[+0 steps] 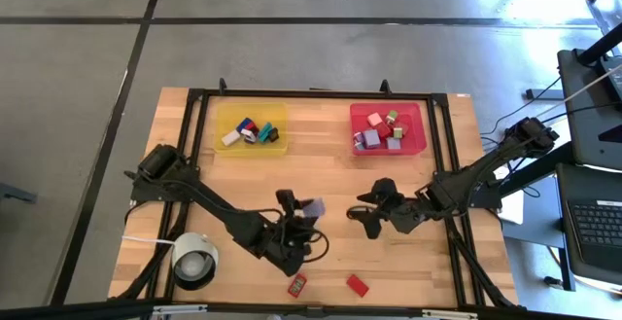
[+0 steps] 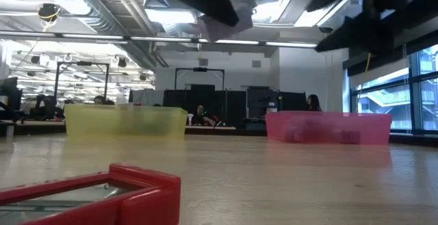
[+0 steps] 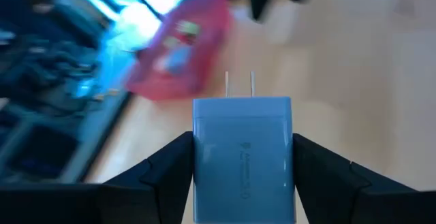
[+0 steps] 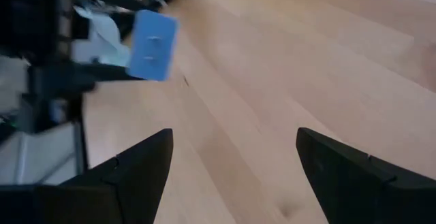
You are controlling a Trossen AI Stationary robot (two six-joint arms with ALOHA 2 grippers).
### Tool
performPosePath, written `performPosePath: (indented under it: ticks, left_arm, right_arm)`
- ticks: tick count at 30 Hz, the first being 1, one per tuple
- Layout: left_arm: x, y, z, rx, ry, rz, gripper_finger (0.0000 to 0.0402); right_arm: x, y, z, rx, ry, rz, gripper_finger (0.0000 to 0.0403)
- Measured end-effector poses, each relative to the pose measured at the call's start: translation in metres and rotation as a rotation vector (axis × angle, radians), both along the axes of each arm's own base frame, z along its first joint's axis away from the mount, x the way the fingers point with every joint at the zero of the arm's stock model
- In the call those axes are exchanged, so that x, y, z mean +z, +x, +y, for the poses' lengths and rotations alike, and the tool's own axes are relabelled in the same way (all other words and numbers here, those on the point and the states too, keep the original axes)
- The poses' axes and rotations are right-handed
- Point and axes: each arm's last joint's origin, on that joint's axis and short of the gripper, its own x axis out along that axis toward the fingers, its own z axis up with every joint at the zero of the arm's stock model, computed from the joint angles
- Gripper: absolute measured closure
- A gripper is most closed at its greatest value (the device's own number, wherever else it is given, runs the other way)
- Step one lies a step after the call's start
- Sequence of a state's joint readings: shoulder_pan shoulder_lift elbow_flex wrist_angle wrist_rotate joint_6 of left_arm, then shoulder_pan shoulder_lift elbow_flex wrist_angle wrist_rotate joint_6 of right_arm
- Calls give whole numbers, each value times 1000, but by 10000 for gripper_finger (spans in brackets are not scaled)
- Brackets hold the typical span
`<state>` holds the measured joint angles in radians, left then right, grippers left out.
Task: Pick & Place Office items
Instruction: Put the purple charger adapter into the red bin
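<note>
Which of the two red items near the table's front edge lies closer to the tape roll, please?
The red item with the pale face; the plain red block lies farther from the tape roll.

Charger (image 3: 242, 157) between left fingers (image 3: 163, 173), above table (image 1: 330, 174).

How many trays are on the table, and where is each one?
2. The yellow tray sits at the far left of the table; the red tray sits at the far right. None seems hidden.

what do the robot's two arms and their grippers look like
Both are dark, near-black jointed arms with black cables looping along them. The left gripper and the right gripper each end in two matte black, wedge-shaped fingers with angular faceted edges. No markings show on either.
</note>
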<state>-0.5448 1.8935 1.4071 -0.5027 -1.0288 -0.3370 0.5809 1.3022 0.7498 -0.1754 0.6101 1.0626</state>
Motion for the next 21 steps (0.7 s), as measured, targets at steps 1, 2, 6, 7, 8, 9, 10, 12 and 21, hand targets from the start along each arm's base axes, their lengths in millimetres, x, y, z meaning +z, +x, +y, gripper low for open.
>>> performPosePath:
  ticks: [1,2,6,7,8,9,10,12,21]
  left_arm:
    - [1,2,2,20,16,-20,187]
    - [2,4,5,27,20,-27,188]
    - [1,11,12,32,9,-31,187]
    - [0,12,14,38,16,-31,187]
    - [0,13,15,50,28,-35,187]
    - [1,14,18,65,36,-46,187]
    - [1,16,20,75,41,-56,187]
    - [2,18,23,74,58,-49,187]
    - [13,34,32,12,148,-49,186]
  right_arm:
    - [2,2,-1,-3,10,-18,89]
    - [3,5,-3,8,15,-32,89]
    - [11,16,-9,65,29,-91,89]
    - [12,18,-12,73,30,-103,89]
    - [13,21,-14,82,29,-113,89]
    - [14,23,-17,84,35,-117,89]
    - [14,24,-20,81,40,-117,88]
    - [14,27,-26,62,44,-116,84]
    - [16,36,-47,24,67,-136,65]
